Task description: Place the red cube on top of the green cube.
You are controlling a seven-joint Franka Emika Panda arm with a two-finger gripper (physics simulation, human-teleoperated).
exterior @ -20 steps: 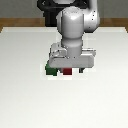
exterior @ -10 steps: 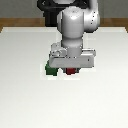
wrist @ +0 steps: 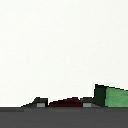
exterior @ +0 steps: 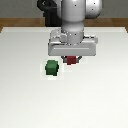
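Red cube (exterior: 73,60): sits between the gripper's fingers directly under the hand, clamped on two opposite faces. In the exterior view only its lower part shows beneath the grey hand body; it appears to be off the white table (exterior: 100,100), though the low resolution makes the gap hard to judge. In the wrist view the red cube (wrist: 65,102) shows as a dark-red sliver between the two fingertip pads (wrist: 39,103).

Gripper (exterior: 73,62): jaws closed down to the cube's width, holding it; nothing else is touched.

Green cube (exterior: 51,68): rests on the table, toward the exterior view's left of the red cube and slightly lower in that picture, near it but apart. In the wrist view the green cube (wrist: 114,97) lies just beyond one fingertip.
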